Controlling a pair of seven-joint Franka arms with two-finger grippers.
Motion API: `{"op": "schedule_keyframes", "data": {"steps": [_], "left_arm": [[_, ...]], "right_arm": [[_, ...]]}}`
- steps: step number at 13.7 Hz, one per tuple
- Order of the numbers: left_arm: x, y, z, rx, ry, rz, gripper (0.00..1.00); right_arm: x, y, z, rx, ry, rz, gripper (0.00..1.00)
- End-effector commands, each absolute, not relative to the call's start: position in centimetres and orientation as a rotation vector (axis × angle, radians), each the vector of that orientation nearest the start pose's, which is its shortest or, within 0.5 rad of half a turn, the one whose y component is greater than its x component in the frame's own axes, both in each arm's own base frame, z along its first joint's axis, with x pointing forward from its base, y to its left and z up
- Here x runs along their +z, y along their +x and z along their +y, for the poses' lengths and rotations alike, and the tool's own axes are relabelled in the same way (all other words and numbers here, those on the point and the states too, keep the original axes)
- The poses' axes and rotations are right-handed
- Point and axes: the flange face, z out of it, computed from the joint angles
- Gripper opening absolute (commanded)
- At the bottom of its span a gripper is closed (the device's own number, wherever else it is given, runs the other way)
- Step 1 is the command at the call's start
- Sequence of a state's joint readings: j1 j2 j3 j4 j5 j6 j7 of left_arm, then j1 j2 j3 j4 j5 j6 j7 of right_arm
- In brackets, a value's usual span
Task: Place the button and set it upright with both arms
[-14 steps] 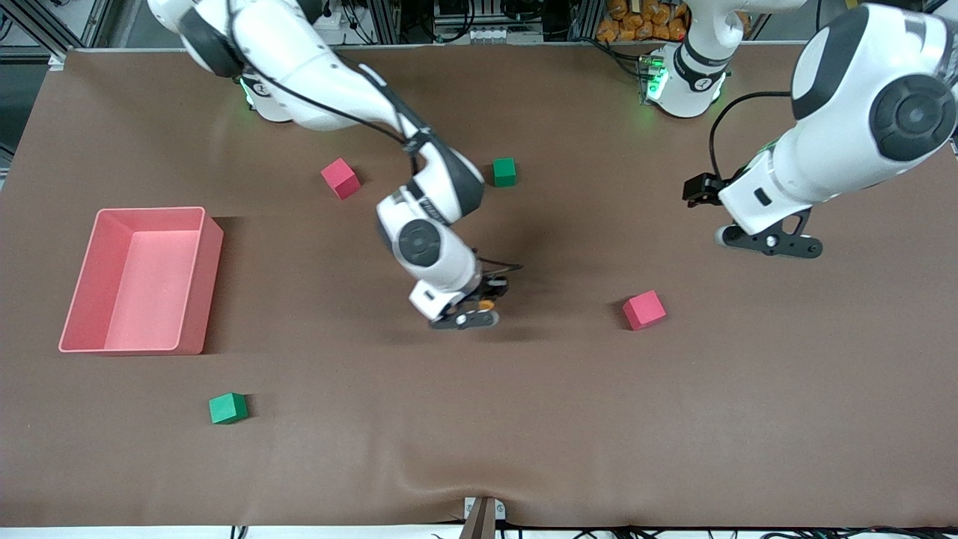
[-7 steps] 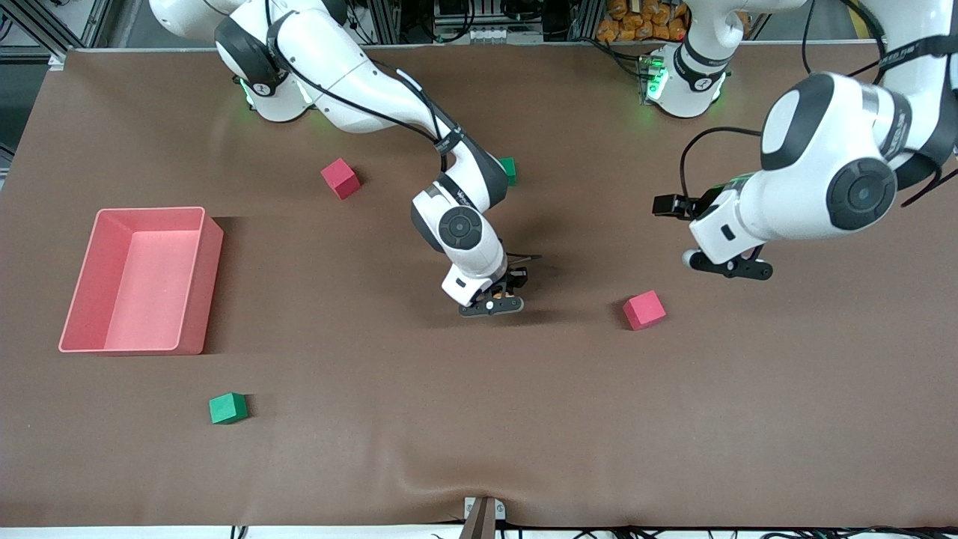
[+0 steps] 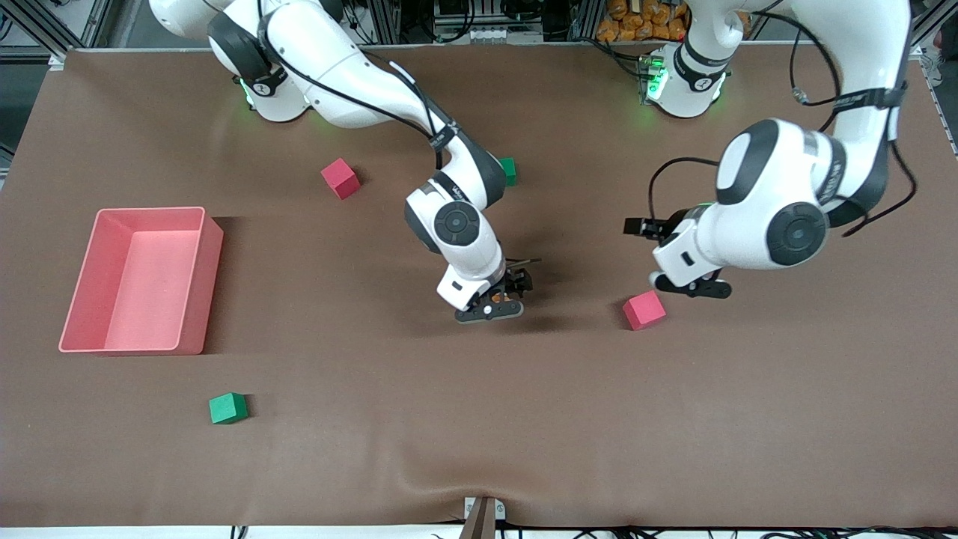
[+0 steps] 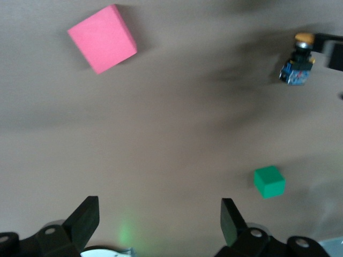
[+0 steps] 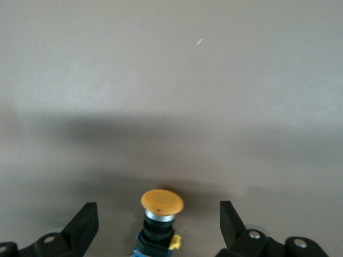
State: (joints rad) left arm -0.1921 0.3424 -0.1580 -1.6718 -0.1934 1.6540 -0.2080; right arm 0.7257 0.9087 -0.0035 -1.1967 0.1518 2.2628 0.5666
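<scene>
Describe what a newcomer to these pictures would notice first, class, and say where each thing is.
The pink bin at the right arm's end of the table stands out. Mid-table, the right gripper is open around the orange-capped button. The left gripper hangs open over the table beside a pink cube.

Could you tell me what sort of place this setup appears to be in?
Most likely a robotics lab. Two white arms work over a brown-covered table that carries foam cubes, such as a pink cube, and a pink bin. Aluminium framing and cables line the table's edge by the arms' bases.
</scene>
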Motion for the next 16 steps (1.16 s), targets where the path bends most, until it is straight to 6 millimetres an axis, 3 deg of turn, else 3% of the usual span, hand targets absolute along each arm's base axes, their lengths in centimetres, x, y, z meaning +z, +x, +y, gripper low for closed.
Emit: {"op": "schedule_keyframes", "data": {"steps": [1, 2, 3, 5, 7, 8, 10, 12, 16], "left_arm": [[37.2, 57.9, -26.9, 0.677, -3.196, 0.085, 1.0], [36.3, 57.6, -28.9, 0.685, -3.178, 0.091, 1.0], [35.3, 58.0, -30.0, 0.685, -3.174, 0.072, 1.0], [32.9, 58.7, -31.4, 0.661, -3.192, 0.068, 1.0], [30.9, 58.6, -34.0, 0.603, -3.218, 0.102, 1.0], [30.2, 58.9, -34.9, 0.578, -3.232, 0.11, 1.0], [29.3, 58.4, -38.6, 0.567, -3.233, 0.147, 1.0], [28.5, 57.9, -42.2, 0.52, -3.25, 0.113, 1.0], [25.7, 57.3, -45.9, 0.426, -3.298, 0.137, 0.9]], "right_arm": [[28.6, 60.8, 48.5, -0.117, -2.955, -0.034, 1.0], [30.8, 62.7, 45.9, -0.145, -2.945, 0.025, 1.0], [34.2, 64.5, 42.8, -0.15, -2.942, 0.084, 1.0], [37.8, 67.0, 36.2, -0.085, -2.958, 0.203, 1.0], [44.2, 68.9, 29.4, -0.131, -2.918, 0.32, 1.0], [46.6, 68.9, 27.2, -0.137, -2.91, 0.355, 1.0], [48.7, 69.4, 20.4, -0.054, -2.936, 0.454, 1.0], [51.5, 69.2, 15.8, -0.07, -2.964, 0.374, 1.0], [57.1, 67.0, 6.3, -0.031, -3.007, 0.421, 1.0]]}}
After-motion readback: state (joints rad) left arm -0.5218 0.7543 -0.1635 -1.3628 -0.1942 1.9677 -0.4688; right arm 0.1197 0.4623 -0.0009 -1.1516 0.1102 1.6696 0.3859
